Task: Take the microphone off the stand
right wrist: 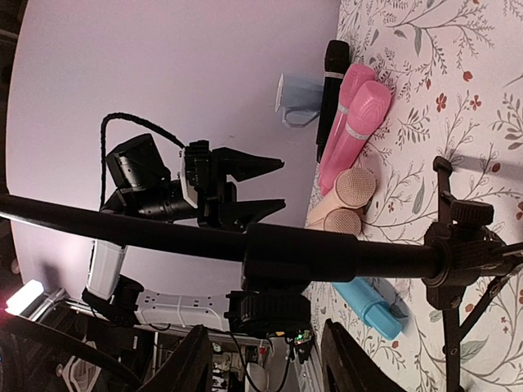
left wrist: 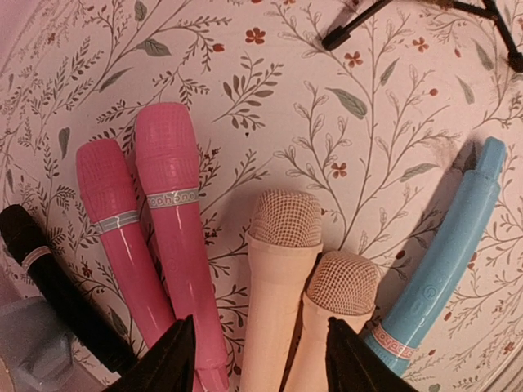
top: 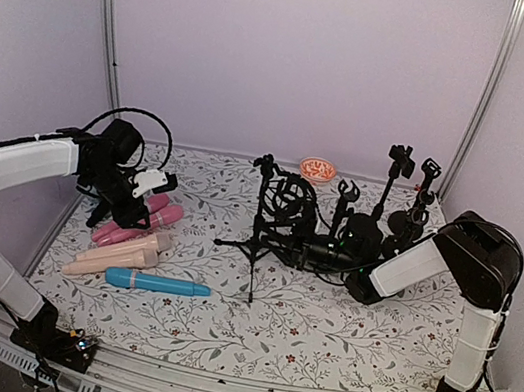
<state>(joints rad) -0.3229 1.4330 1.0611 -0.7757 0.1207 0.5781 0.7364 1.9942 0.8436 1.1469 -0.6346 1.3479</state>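
A black tripod stand (top: 258, 231) is at the table's middle, among a cluster of black mounts. In the right wrist view a long black bar (right wrist: 343, 255), thicker along its right half, crosses just beyond the fingertips, with a knurled knob (right wrist: 270, 314) under it. I cannot tell where the microphone ends and the stand begins. My right gripper (right wrist: 266, 327) (top: 355, 271) is open below that bar, its fingers apart with nothing between them. My left gripper (left wrist: 258, 322) (top: 158, 181) hovers open over loose microphones at the left, holding nothing.
On the mat at the left lie two pink microphones (left wrist: 172, 212), two peach ones (left wrist: 282, 245), a blue one (left wrist: 445, 261) and a black one (left wrist: 41, 261). More black stands (top: 399, 169) rise at the back right. An orange bowl (top: 317, 170) sits by the back wall.
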